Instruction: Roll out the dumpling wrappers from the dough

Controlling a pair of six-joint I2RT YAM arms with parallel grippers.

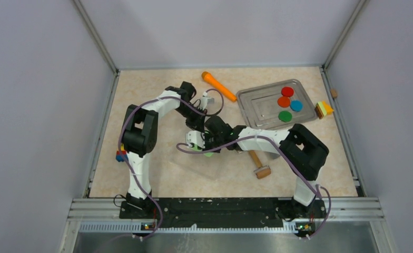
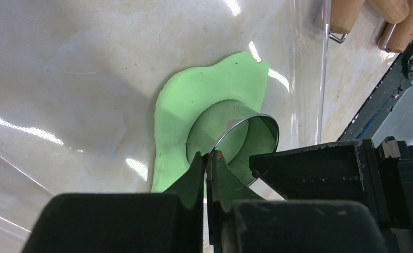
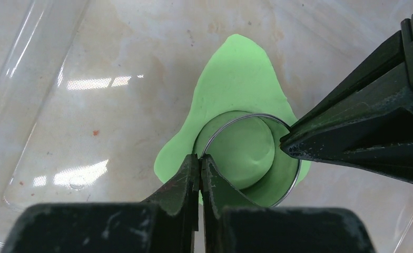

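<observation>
The left tool (image 2: 208,158) and right tool (image 3: 200,158) each pinch the rim of a metal ring (image 3: 287,176) standing on flat dough (image 3: 236,68) between them.

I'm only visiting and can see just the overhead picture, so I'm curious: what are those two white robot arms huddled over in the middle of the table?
Observer: A flattened sheet of soft lime-green dough, mostly hidden under the arms from above.
Visitor: Are they squeezing it?
Observer: They pinch a thin shiny metal ring standing on the dough. The left gripper and the right gripper are each shut on its rim, at different spots.
Visitor: What's under the dough?
Observer: A clear plastic sheet.
</observation>
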